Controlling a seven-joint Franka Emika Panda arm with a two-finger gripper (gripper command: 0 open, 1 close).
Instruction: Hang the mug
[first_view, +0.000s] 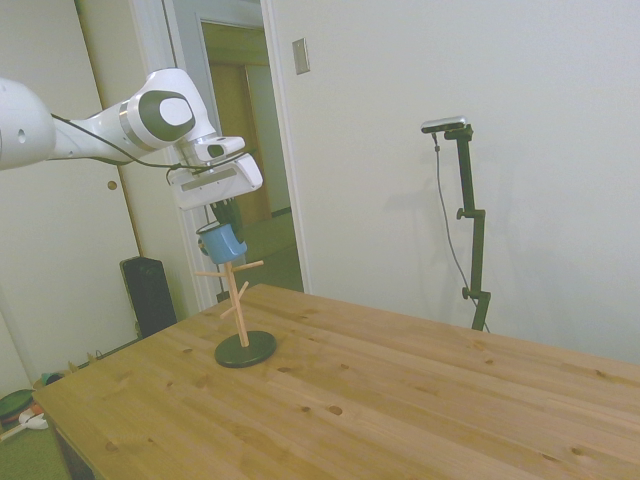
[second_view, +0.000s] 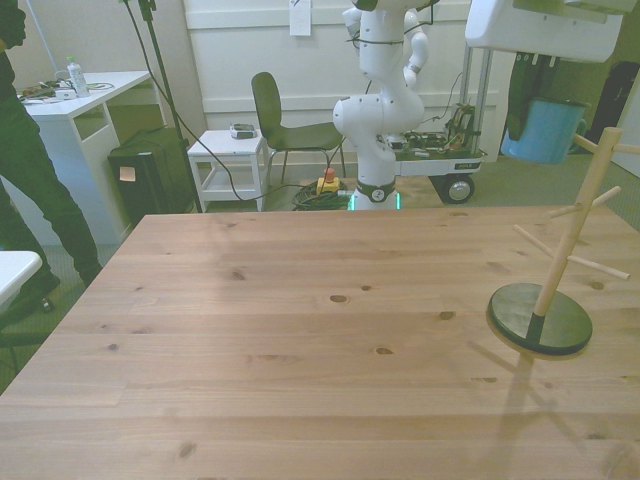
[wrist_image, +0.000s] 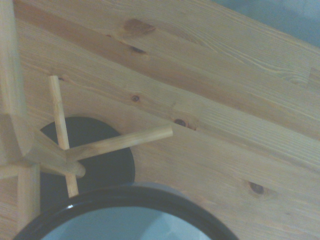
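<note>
A: Where are we? The mug (first_view: 222, 243) hangs in the air at the top of the mug tree (first_view: 236, 296), over the table (first_view: 400, 390) corner, carried by the gripper (first_view: 222, 222).

B: Yes, we have it clenched on the mug; in the side view the dark fingers come down onto its rim. In the front view the mug (second_view: 541, 130) sits at the front view's right, just beside the tree's top pegs (second_view: 601, 143), tilted.

A: Touching a peg?

B: We cannot tell. It looks close, but neither view shows contact, though we can make out the handle in the front view.

A: The wrist view helps a little. We see the mug's dark rim (wrist_image: 125, 202) and, beyond it, one peg (wrist_image: 120, 142) pointing out over the round dark base (wrist_image: 107, 167).

B: Then our judgement is that this is the threading step. We should line the handle loop up with the peg's free end and slide it along the peg's axis toward the post, not drop it straight down.

A: Slowly, we think. The tree stands free on its base, so a sideways shove could tip it.

B: And we let go only once the handle seems to rest well inside the peg's tip
</note>
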